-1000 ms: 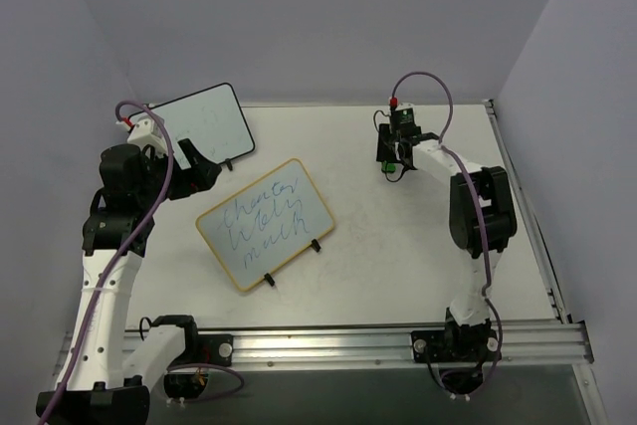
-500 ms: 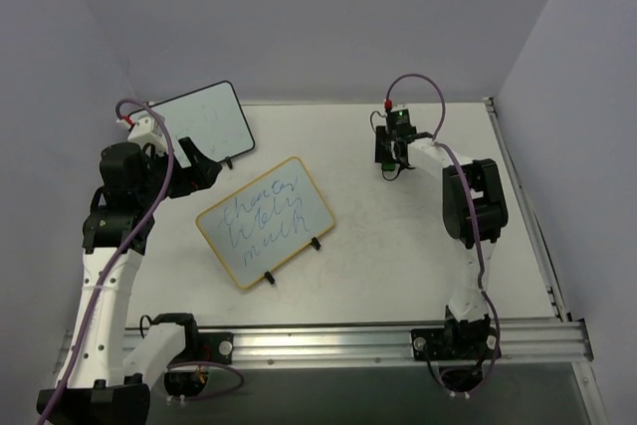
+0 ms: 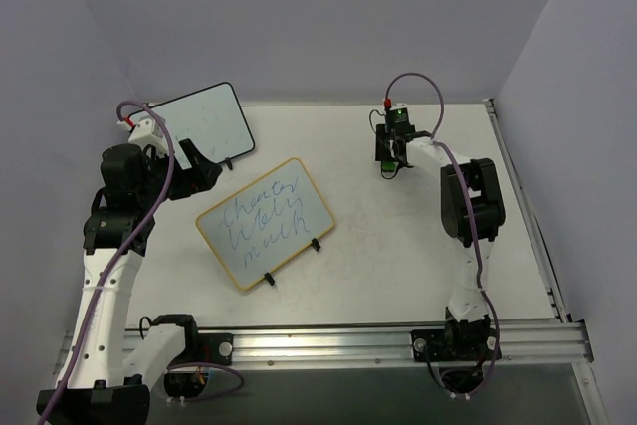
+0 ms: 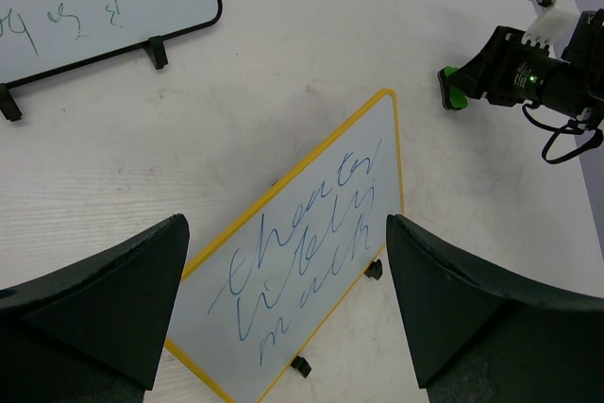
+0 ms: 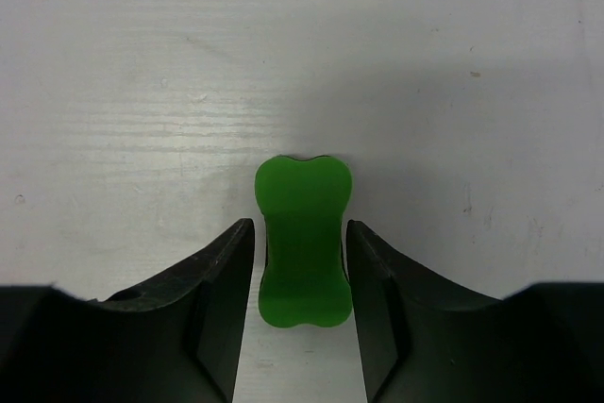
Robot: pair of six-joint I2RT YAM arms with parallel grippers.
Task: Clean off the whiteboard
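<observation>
While my right gripper [image 5: 300,226] flanks green eraser [image 5: 304,252] lower centre, clamp untellable; loose pinch risks dropping it.

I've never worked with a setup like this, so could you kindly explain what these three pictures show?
These are two robot arms bolted to a table. The wide picture looks down from above and behind them; the other two come from a camera on each wrist. On the table lie a yellow-framed whiteboard with blue handwriting, a black-framed whiteboard farther back, and a green eraser. The left gripper is open and holds nothing. The right gripper straddles the eraser closely; whether it pinches it is unclear.
</observation>
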